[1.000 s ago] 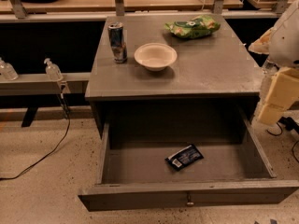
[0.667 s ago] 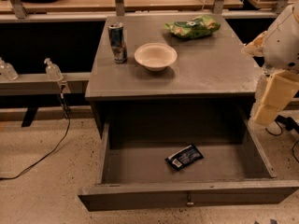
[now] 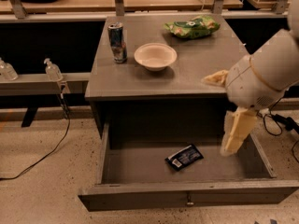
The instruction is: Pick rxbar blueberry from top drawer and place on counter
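Top drawer [image 3: 187, 193] standing pulled out, low walls, open room around rxbar blueberry [image 3: 184, 157], which is lying flat near centre; dark wrapper, white label patch. Gripper [image 3: 235, 139] hanging over drawer's R side, apart from bar, gripping nothing seen; fully open. Matte grey counter [image 3: 196, 73] carrying can [image 3: 117, 42], bowl [image 3: 155, 56], crinkly green bag [image 3: 191, 27].

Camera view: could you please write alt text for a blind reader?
A dark-wrapped flat snack bar lies in the open grey top drawer; the robot's cream gripper hangs above the drawer at the picture's right. The grey counter holds a drink can, white bowl and green bag.
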Robot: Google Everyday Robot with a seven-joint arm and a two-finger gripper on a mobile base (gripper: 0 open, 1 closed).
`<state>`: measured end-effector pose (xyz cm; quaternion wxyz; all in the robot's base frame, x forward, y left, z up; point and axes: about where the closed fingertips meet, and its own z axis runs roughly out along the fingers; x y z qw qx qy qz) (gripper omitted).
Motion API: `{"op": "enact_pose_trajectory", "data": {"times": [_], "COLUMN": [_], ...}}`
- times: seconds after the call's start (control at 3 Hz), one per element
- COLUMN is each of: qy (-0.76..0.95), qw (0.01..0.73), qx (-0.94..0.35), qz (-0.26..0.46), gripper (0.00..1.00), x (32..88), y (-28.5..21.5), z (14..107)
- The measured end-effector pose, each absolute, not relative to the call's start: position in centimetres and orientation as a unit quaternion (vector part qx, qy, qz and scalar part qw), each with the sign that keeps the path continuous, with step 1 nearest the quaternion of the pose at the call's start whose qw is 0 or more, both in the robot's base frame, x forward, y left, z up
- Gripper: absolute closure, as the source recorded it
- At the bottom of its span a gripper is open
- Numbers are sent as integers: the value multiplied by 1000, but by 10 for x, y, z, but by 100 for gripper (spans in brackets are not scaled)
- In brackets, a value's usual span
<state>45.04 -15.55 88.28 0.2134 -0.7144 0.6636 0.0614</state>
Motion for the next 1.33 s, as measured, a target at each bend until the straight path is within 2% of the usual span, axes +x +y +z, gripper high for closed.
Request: {"op": "enact_pose_trajectory", "data": {"times": [0.67,1.0,1.33], "qy": [620,594,556], "qw": [222,206,158], "qx": [-750,-776,-815], "qz": [61,55,26], "gripper": [0,0,0], "x": [450,452,454], "y": [-150,-145,-134], "z": [875,861,828]}}
